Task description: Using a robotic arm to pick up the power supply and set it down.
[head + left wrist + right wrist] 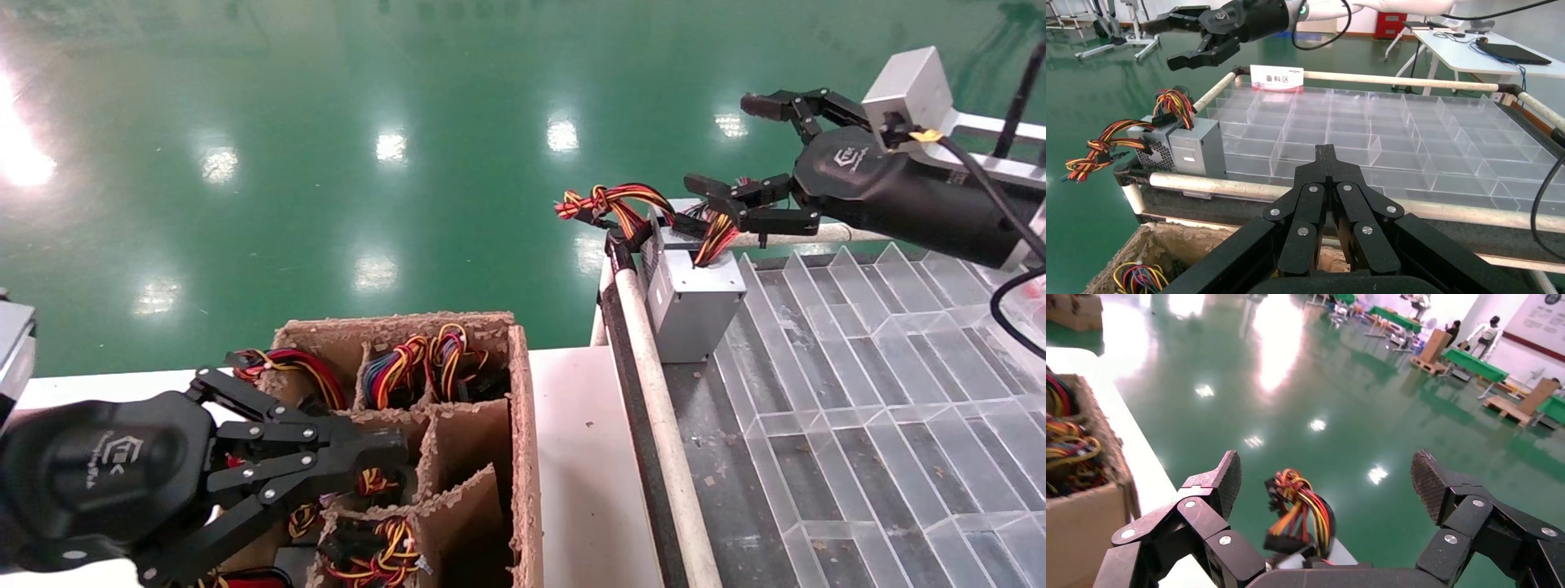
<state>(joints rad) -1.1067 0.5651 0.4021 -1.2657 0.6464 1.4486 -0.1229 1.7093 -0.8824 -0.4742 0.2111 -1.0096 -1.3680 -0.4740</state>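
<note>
Evidently the power supply [690,306] is set down just below the wide-open right hand [756,151], released; left hand [359,461] is kept shut, parked.

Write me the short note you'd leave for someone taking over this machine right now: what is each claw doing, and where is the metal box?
Right gripper: open, empty, hovering above the grey sheet-metal power supply.
Left gripper: shut, empty, over the divided cardboard box holding more wired units.
The power supply stands in the corner of the clear plastic divider tray, its red, yellow and black wire bundle hanging out over the rail.
Done: supply is set down and released.
Left: nothing evident for this unit; more remain in the box.
</note>
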